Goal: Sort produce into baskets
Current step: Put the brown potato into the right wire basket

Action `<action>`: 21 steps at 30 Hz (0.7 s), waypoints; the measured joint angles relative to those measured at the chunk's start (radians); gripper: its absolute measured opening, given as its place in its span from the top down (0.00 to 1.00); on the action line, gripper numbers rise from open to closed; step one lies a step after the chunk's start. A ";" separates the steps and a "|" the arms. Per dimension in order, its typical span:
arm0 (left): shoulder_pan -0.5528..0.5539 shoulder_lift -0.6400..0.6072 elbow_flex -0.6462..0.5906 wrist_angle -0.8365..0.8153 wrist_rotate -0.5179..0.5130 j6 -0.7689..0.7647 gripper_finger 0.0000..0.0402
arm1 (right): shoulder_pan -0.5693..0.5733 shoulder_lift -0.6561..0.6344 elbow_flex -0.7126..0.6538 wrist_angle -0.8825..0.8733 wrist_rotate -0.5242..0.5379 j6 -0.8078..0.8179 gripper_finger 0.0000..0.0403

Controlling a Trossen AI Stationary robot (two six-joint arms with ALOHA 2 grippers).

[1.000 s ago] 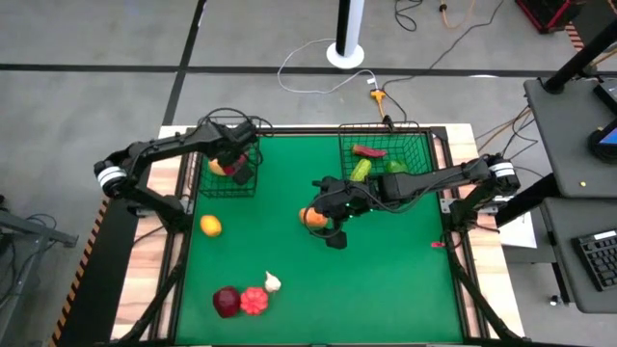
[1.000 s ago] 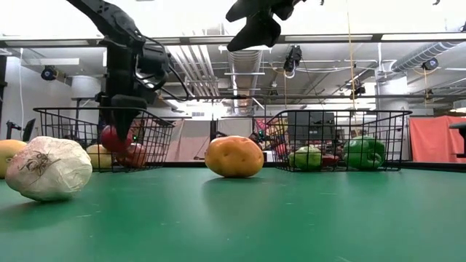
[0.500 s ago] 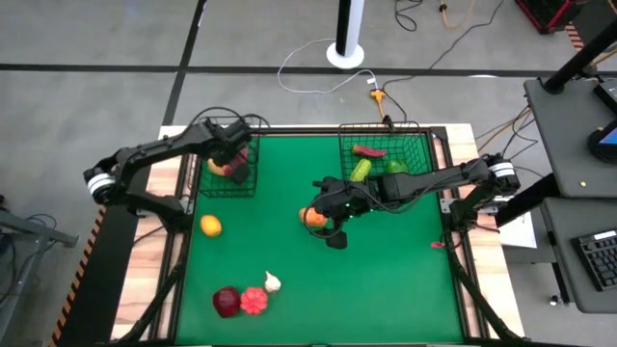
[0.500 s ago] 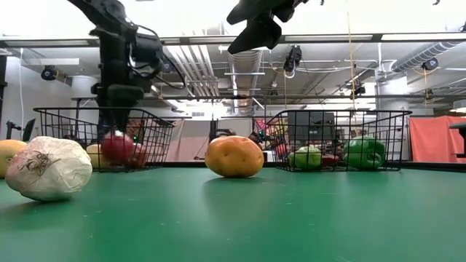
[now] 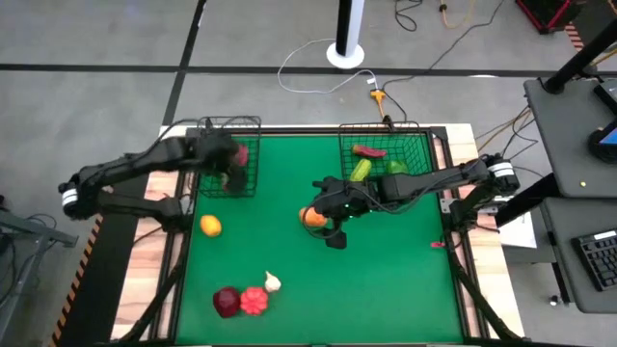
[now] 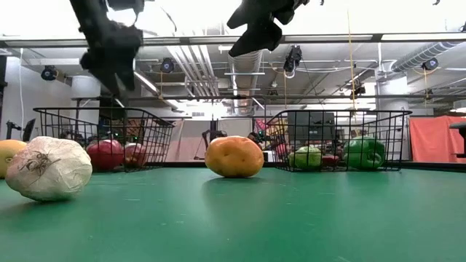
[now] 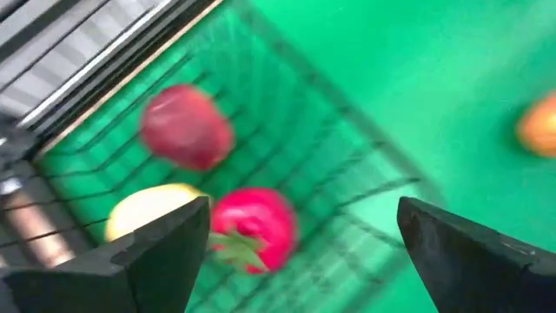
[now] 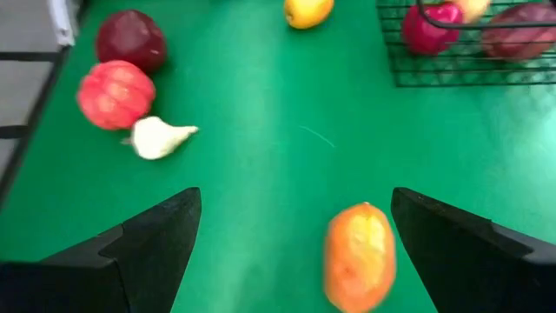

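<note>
The left wire basket (image 5: 229,183) holds a red apple (image 7: 186,127), a red strawberry-like piece (image 7: 253,228) and a yellow piece (image 7: 149,214). My left gripper (image 5: 228,160) hangs open and empty above it, high over the basket in the low view (image 6: 109,57). My right gripper (image 5: 327,209) is open and empty above an orange potato (image 5: 313,218) lying on the green mat; its fingers stand apart either side of the potato (image 8: 359,257) in the right wrist view. The right basket (image 5: 424,159) holds green and red pieces.
On the mat lie a yellow-orange fruit (image 5: 210,226) at the left, and a white garlic (image 5: 273,281), a red round fruit (image 5: 254,302) and a dark maroon one (image 5: 226,303) near the front edge. Open mat lies at the right front.
My left gripper has risen out of the left basket and drawn back toward the table's left edge. The red piece that it stood on in the basket now lies there on the basket floor, free of the fingers. My right arm has kept still.
</note>
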State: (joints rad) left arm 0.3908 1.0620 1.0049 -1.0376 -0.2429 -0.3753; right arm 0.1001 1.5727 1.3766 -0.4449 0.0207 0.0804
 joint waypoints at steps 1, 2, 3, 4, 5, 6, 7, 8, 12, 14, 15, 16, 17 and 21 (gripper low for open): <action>-0.051 -0.016 0.000 0.006 -0.012 -0.031 0.13 | 0.000 0.004 0.000 0.000 0.022 -0.002 0.09; -0.104 -0.031 0.000 0.013 -0.034 -0.061 0.13 | 0.000 0.008 0.000 -0.001 0.043 -0.002 0.09; -0.157 -0.043 0.000 0.020 -0.064 -0.089 0.13 | 0.000 0.013 -0.001 -0.009 0.064 -0.003 0.09; -0.216 -0.053 0.000 0.027 -0.097 -0.117 0.13 | 0.000 0.017 -0.002 -0.020 0.087 -0.007 0.09; -0.271 -0.062 0.000 0.034 -0.134 -0.146 0.13 | 0.000 0.027 -0.002 -0.026 0.108 -0.013 0.09; -0.326 -0.067 0.000 0.042 -0.174 -0.177 0.13 | 0.000 0.039 -0.002 -0.024 0.127 -0.013 0.09; -0.382 -0.070 0.000 0.047 -0.212 -0.208 0.13 | 0.000 0.050 -0.002 -0.022 0.137 -0.013 0.09; -0.433 -0.071 -0.001 0.054 -0.248 -0.232 0.13 | -0.001 0.063 -0.002 -0.025 0.138 -0.013 0.09; -0.620 -0.061 -0.001 0.092 -0.380 -0.309 0.13 | -0.002 0.123 0.003 -0.026 0.140 -0.012 0.09; -0.697 -0.048 -0.001 0.115 -0.436 -0.340 0.13 | -0.003 0.150 0.008 -0.022 0.143 -0.013 0.09; -0.729 -0.040 -0.001 0.127 -0.465 -0.352 0.13 | -0.005 0.161 0.008 -0.023 0.149 -0.012 0.09; -0.756 -0.032 -0.001 0.136 -0.486 -0.362 0.13 | -0.006 0.172 0.008 -0.024 0.163 -0.009 0.09; -0.781 -0.024 -0.001 0.143 -0.507 -0.370 0.13 | -0.009 0.179 0.008 -0.024 0.171 -0.002 0.09; -0.846 0.013 -0.001 0.159 -0.558 -0.405 0.13 | -0.026 0.207 0.008 -0.026 0.191 0.013 0.09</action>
State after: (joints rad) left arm -0.4552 1.0746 1.0035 -0.8790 -0.8013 -0.7803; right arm 0.0740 1.7793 1.3848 -0.4707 0.2114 0.0931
